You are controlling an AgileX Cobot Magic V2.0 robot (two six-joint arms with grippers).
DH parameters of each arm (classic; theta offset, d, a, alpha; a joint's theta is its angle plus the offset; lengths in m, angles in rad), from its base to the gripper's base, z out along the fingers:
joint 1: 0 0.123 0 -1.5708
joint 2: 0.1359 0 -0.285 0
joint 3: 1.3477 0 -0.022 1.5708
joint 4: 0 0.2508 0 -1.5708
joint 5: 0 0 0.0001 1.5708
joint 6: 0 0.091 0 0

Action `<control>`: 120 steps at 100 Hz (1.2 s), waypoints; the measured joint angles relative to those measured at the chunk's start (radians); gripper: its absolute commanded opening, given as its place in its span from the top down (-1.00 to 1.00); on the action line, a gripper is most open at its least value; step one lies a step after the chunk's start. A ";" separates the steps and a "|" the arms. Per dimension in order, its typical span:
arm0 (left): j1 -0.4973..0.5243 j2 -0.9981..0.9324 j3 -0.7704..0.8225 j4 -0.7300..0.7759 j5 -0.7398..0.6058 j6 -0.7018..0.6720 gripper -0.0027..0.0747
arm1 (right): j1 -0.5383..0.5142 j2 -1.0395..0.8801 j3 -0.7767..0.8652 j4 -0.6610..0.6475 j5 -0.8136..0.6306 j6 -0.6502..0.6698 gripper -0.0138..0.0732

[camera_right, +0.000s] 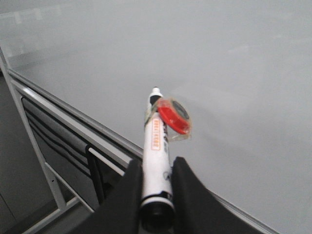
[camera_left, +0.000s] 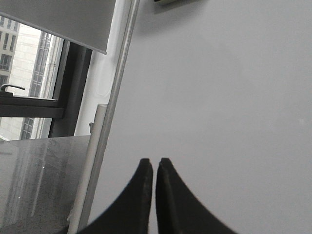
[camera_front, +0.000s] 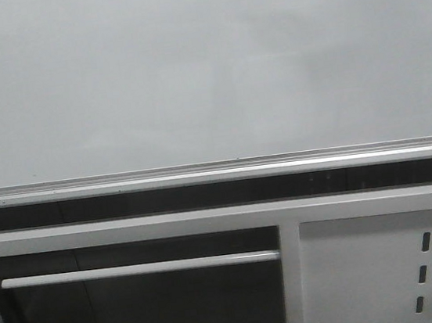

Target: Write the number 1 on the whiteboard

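The whiteboard (camera_front: 204, 68) fills the upper half of the front view, pale grey and blank, with its silver lower rail (camera_front: 217, 167) below; no number 1 stroke shows on it. Neither gripper shows in the front view. My right gripper (camera_right: 155, 165) is shut on a white marker pen (camera_right: 155, 146) with a red tape roll (camera_right: 174, 117) fixed near its tip; the tip points at the whiteboard (camera_right: 219, 58), apart from it. My left gripper (camera_left: 152, 162) is shut and empty, facing the whiteboard (camera_left: 219, 97) near its side edge.
Below the rail are a white frame bar (camera_front: 135, 271) and a grey perforated metal panel (camera_front: 388, 274). In the left wrist view a window (camera_left: 29, 87) and a dark stone counter (camera_left: 39, 180) lie beside the board's edge frame (camera_left: 114, 97).
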 measured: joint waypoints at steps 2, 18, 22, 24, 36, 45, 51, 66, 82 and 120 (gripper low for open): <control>0.000 0.000 0.000 0.000 0.000 0.000 0.98 | 0.000 0.000 0.000 0.000 0.005 0.000 0.85; 0.000 0.000 0.000 0.000 0.000 0.000 0.98 | 0.000 0.000 0.000 -0.005 0.019 0.000 0.85; 0.000 0.000 0.000 0.000 0.000 0.000 0.98 | 0.000 0.000 0.000 -0.013 0.019 0.000 0.85; 0.000 0.000 0.000 0.000 0.000 0.000 0.98 | 0.000 0.000 0.000 -0.023 0.019 0.006 0.85; 0.000 0.000 0.000 0.000 0.000 0.000 0.98 | 0.000 0.000 0.000 -0.195 0.016 0.182 0.85; 0.000 0.000 0.000 0.000 0.000 0.000 0.98 | 0.002 -0.002 0.000 -0.433 0.000 0.440 0.85; 0.000 0.000 0.000 0.000 0.000 0.000 0.98 | 0.012 -0.010 0.002 -0.573 -0.017 0.601 0.85; 0.000 0.000 0.000 0.000 0.000 0.000 0.98 | 0.086 -0.076 0.051 -0.865 -0.117 0.907 0.83; 0.000 0.000 0.000 0.000 0.000 0.000 0.98 | 0.151 -0.148 0.167 -1.098 -0.291 1.187 0.80; 0.000 0.000 0.000 0.000 0.000 0.000 0.98 | 0.153 -0.081 0.364 -1.117 -0.663 1.261 0.80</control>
